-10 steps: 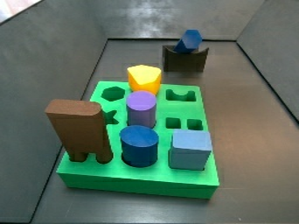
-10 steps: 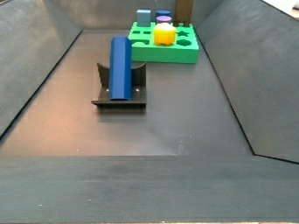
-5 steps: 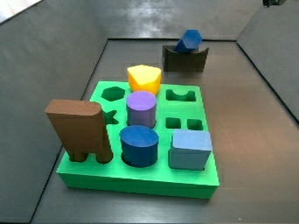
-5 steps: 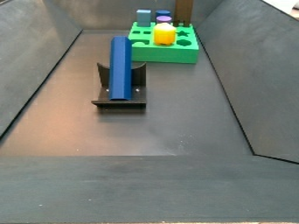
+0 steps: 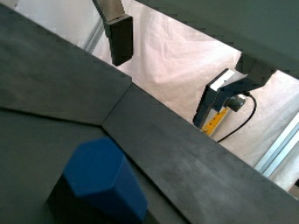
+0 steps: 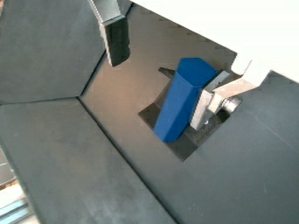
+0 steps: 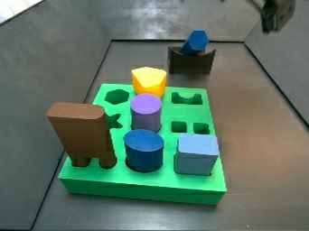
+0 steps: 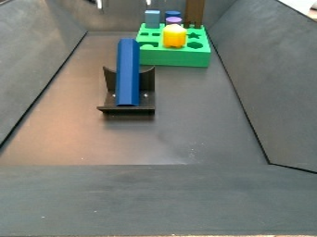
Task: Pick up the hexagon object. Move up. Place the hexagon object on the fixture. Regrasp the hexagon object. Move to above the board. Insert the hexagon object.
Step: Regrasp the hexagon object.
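Since a second ago, the gripper (image 7: 276, 14) is coming into sight at the upper right corner of a side view, where earlier that corner was bare; it is blurred and cut off by the frame edge. In both wrist views its fingers (image 6: 115, 38) are standing wide apart and holding nothing. Only parts of them are showing: one dark pad near the upper left of the frame, the other finger (image 5: 249, 77) at the right edge. The hexagon object (image 8: 128, 69) is resting in the notch of the fixture (image 8: 126, 100), sloping upward, in the left centre of a side view. From that angle its whole length is showing, while in a side view from the opposite end only its upper blue end (image 7: 197, 40) is poking above the fixture (image 7: 190, 60). In a wrist view the bar (image 6: 179, 97) is lying between the spread fingers, not touching either. The board (image 7: 145, 144) is sitting apart from the fixture, carrying several coloured blocks; in a side view it is small and far off (image 8: 173, 48).
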